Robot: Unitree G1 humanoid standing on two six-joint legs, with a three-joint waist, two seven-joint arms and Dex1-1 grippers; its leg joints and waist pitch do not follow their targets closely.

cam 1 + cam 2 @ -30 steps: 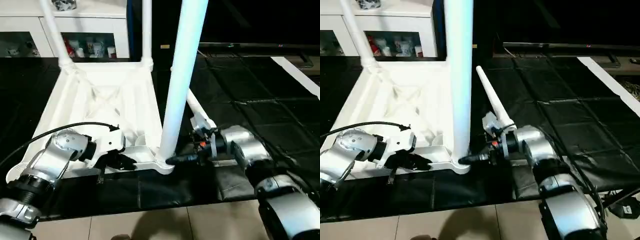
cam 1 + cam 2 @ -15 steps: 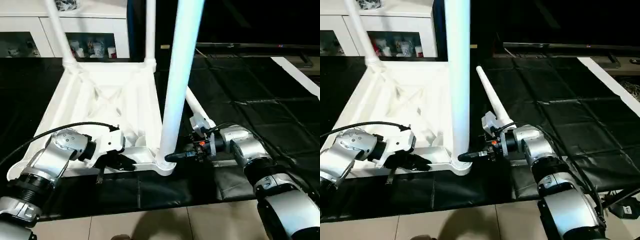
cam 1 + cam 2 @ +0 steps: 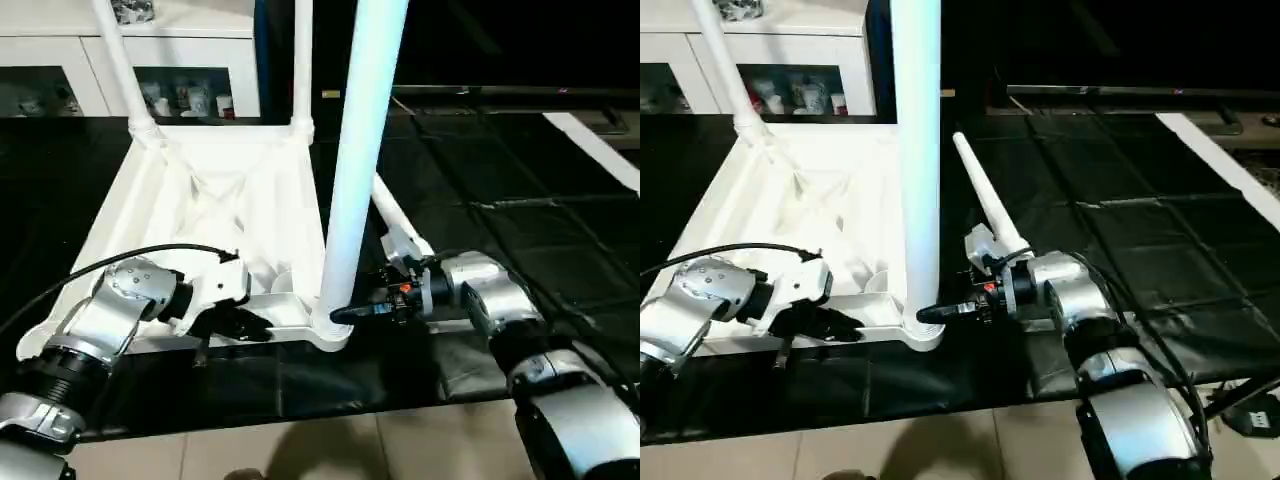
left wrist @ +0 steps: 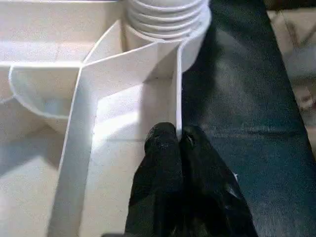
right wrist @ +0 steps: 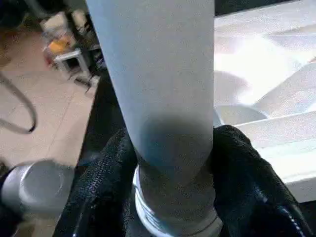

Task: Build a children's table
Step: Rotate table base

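White children's table [image 3: 215, 215] lies upside down, three legs standing upright.

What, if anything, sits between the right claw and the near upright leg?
Nothing visible. The right claw already has its fingers on both sides of the leg, just above the corner socket where it stands.

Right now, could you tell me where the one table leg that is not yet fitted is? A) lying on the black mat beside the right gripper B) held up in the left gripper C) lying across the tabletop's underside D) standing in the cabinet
A: the loose leg lies on the black mat next to the right gripper, which clasps an upright leg.
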